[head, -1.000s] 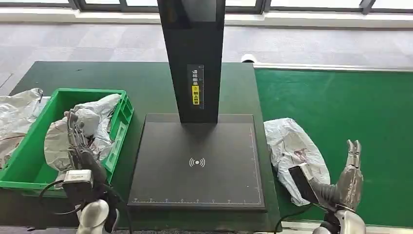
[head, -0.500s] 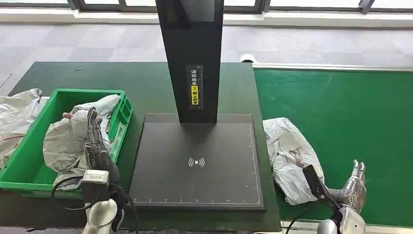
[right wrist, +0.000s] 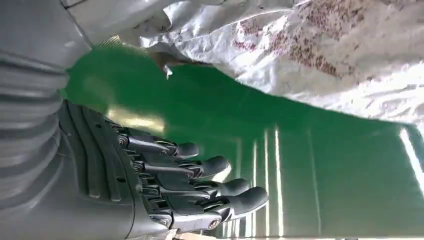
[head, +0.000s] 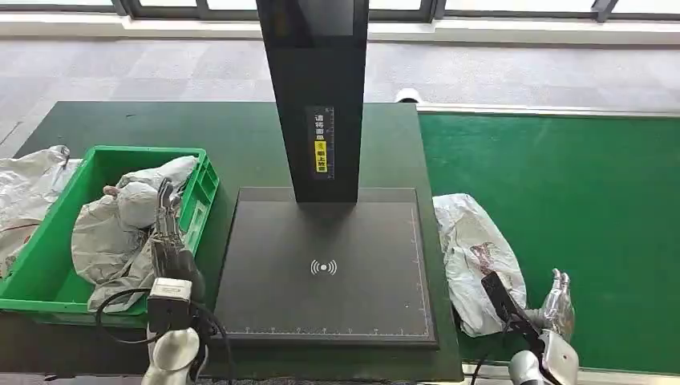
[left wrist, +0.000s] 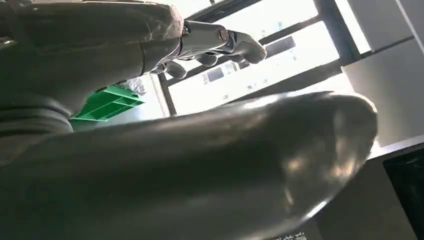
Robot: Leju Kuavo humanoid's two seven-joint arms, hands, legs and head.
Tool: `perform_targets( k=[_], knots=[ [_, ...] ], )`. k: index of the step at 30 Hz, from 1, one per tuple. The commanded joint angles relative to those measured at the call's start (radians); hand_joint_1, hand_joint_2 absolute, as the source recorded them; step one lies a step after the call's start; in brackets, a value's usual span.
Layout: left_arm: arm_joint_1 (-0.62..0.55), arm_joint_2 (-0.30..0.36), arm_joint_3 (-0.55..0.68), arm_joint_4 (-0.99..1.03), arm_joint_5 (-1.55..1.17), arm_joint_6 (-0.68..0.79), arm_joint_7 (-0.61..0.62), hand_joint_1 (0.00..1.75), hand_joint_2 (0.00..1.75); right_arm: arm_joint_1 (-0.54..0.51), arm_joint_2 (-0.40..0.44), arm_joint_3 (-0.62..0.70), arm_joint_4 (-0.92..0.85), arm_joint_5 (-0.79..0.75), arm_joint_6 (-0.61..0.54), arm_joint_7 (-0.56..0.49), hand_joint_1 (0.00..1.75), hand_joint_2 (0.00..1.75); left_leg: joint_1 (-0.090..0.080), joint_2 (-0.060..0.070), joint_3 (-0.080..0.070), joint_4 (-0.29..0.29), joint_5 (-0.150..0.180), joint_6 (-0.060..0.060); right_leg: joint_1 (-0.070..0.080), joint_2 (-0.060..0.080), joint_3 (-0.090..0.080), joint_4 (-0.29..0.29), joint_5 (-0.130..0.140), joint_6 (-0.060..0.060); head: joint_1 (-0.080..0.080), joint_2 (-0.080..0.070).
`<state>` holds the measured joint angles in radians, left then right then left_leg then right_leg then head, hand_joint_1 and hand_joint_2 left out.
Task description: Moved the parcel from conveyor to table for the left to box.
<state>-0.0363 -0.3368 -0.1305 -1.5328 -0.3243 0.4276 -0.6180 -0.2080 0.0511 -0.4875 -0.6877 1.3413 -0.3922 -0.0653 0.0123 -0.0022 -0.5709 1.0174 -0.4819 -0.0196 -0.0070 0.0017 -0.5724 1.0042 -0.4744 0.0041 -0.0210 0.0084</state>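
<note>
A crumpled grey parcel (head: 477, 257) with dark red marks lies at the left edge of the green conveyor (head: 561, 176), beside the black scanner plate. My right hand (head: 557, 301) hovers low to the right of it, fingers straight and apart, holding nothing. The right wrist view shows those fingers (right wrist: 200, 185) over the belt, with the parcel (right wrist: 310, 55) a short way off. My left hand (head: 168, 233) stands over the right wall of the green box (head: 144, 150), fingers (left wrist: 215, 42) extended and empty. Grey parcels (head: 104, 237) lie inside the box beside it.
A black scanner plate (head: 325, 265) with a tall black column (head: 317, 96) stands between the box and the conveyor. More grey bags (head: 24, 192) lie on the dark table left of the box. The table's front edge runs just below both arms.
My left hand has slid right, from over the parcels in the box to the box's right wall. My right hand has dropped lower and drawn back toward the front edge. The right side of the parcel on the conveyor has shifted a little left.
</note>
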Motion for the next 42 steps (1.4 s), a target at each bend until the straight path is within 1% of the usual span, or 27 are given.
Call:
perform_targets(
  k=[1,2,3,15,16,17,22,35,37,38,42],
  knots=[
    [-0.025,0.04,-0.023,0.071,-0.019,0.02,-0.004,0.0,0.0,-0.099,0.012,0.015,0.174,-0.016,0.02,-0.049,0.0,1.75,0.0,0.002,0.001,-0.001,0.001,0.0,0.0,0.002,0.0,-0.001,0.001,0.0,0.0,0.0],
    [-0.026,0.041,-0.025,0.073,-0.012,0.016,-0.002,0.0,0.0,-0.105,0.012,0.035,0.185,-0.005,0.01,-0.05,0.0,1.75,-0.002,0.004,0.003,-0.005,0.002,0.001,-0.001,0.003,0.001,-0.004,0.003,0.0,0.0,0.0],
    [-0.027,0.042,-0.024,0.073,-0.011,0.014,-0.002,0.0,0.0,-0.105,0.013,0.037,0.187,-0.005,0.013,-0.052,0.0,1.75,0.0,0.002,0.001,-0.001,0.001,0.0,0.0,0.002,0.0,-0.001,0.001,0.0,0.0,0.0],
    [-0.014,0.041,-0.018,0.057,-0.011,0.021,-0.002,0.0,0.0,-0.118,0.023,0.061,0.188,0.005,0.023,-0.061,0.0,1.75,-0.001,0.003,0.002,-0.003,0.002,0.001,-0.001,0.002,0.001,-0.003,0.002,0.0,0.0,0.0],
    [-0.01,0.041,-0.016,0.053,-0.011,0.021,-0.002,0.0,0.0,-0.121,0.025,0.066,0.19,0.007,0.028,-0.062,0.21,1.75,-0.001,0.003,0.002,-0.002,0.001,0.001,-0.001,0.003,0.0,-0.001,0.002,0.0,0.0,0.0],
    [-0.008,0.041,-0.015,0.05,-0.011,0.022,-0.002,0.0,0.0,-0.121,0.026,0.072,0.189,0.011,0.027,-0.063,1.75,1.75,-0.001,0.003,0.002,-0.003,0.002,0.001,-0.001,0.003,0.001,-0.002,0.002,0.0,0.0,0.0],
    [0.0,0.04,-0.008,0.051,-0.024,0.034,0.0,0.0,0.0,-0.125,0.034,0.097,0.191,0.007,0.025,-0.069,1.75,1.75,-0.001,0.004,0.003,-0.003,0.001,0.001,-0.001,0.004,0.001,-0.002,0.002,0.0,0.0,0.0],
    [-0.013,0.039,-0.003,0.068,-0.021,0.032,0.003,0.0,0.0,-0.121,0.037,0.112,0.189,0.012,0.033,-0.072,1.75,1.75,0.0,0.001,0.002,-0.001,0.001,0.0,0.0,0.001,0.001,-0.001,0.001,0.0,0.0,0.0],
    [-0.03,0.038,0.009,0.089,-0.02,0.037,0.006,0.0,0.0,-0.119,0.047,0.126,0.172,0.01,0.017,-0.085,1.75,1.75,-0.002,0.002,0.003,-0.004,0.002,0.001,-0.001,0.002,0.002,-0.003,0.002,0.0,0.0,0.0],
    [-0.031,0.039,0.014,0.091,-0.018,0.04,0.007,0.0,0.0,-0.12,0.057,0.122,0.149,-0.003,-0.038,-0.113,1.75,1.75,-0.001,0.002,0.002,-0.003,0.001,0.001,0.0,0.001,0.002,-0.002,0.002,0.0,0.0,0.0],
    [-0.029,0.04,0.018,0.09,-0.019,0.039,0.006,0.0,0.0,-0.13,0.058,0.131,0.132,-0.004,-0.016,-0.102,1.75,1.75,-0.002,0.003,0.002,-0.003,0.002,0.001,-0.001,0.003,0.001,-0.002,0.002,0.0,0.0,0.0]
  ],
)
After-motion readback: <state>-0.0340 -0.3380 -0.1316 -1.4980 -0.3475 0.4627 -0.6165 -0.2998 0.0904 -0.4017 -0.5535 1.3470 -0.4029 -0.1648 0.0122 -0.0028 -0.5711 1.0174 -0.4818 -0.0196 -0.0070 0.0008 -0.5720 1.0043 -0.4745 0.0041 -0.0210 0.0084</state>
